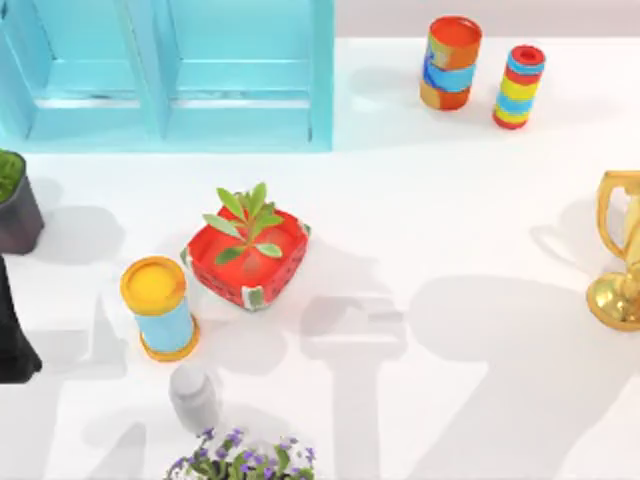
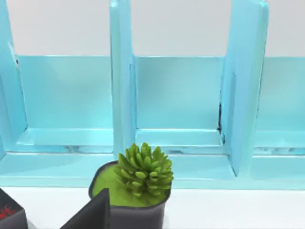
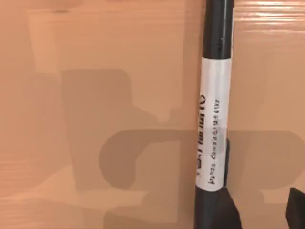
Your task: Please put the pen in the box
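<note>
white table (image 1: 480, 200), turquoise shelf (image 1: 170, 75) behind.

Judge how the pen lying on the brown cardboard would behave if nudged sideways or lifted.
The pen looks round and slim, so it would probably roll. Its straight, hard-looking barrel suggests it stays stiff. It likely feels light, being so thin against the cardboard.

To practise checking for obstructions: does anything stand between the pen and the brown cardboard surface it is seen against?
Nothing visible does. The pen shows directly over the bare brown cardboard, with only shadows on it. The right gripper is by its black end; the left arm is parked at the table's left edge.
</note>
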